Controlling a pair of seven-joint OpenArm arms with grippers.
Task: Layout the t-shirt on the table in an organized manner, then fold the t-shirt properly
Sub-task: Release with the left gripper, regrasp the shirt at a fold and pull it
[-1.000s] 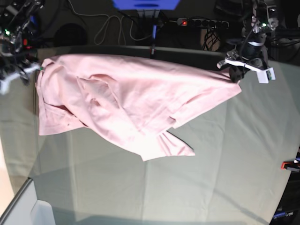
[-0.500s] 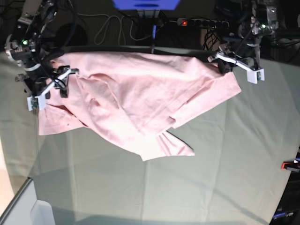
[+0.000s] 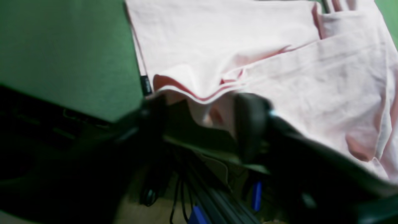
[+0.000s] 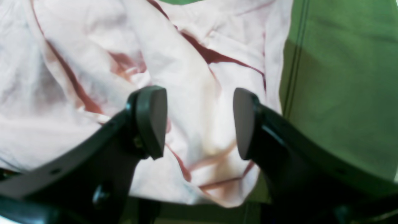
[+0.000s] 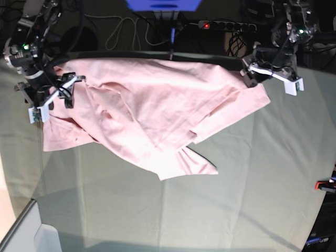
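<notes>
Standing over the rumpled t-shirt (image 5: 147,113) heaped at the table's (image 5: 252,199) far side, both the left gripper (image 5: 272,76) and right gripper (image 5: 52,98) had fingers apart, so spreading seemed unfinished, and next came a fresh pinch with the left gripper.

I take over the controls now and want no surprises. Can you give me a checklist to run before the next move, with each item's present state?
1. Right claw open above the t-shirt: ok.
2. Left claw open at the shirt's edge: ok.
3. Shirt free of both claws: ok, no cloth pinched.
4. Shirt laid flat on the table: not ok, bunched and folded over itself.
5. Printed side up: cannot tell, no lettering visible.
6. Shirt fully on the table: ok.
</notes>
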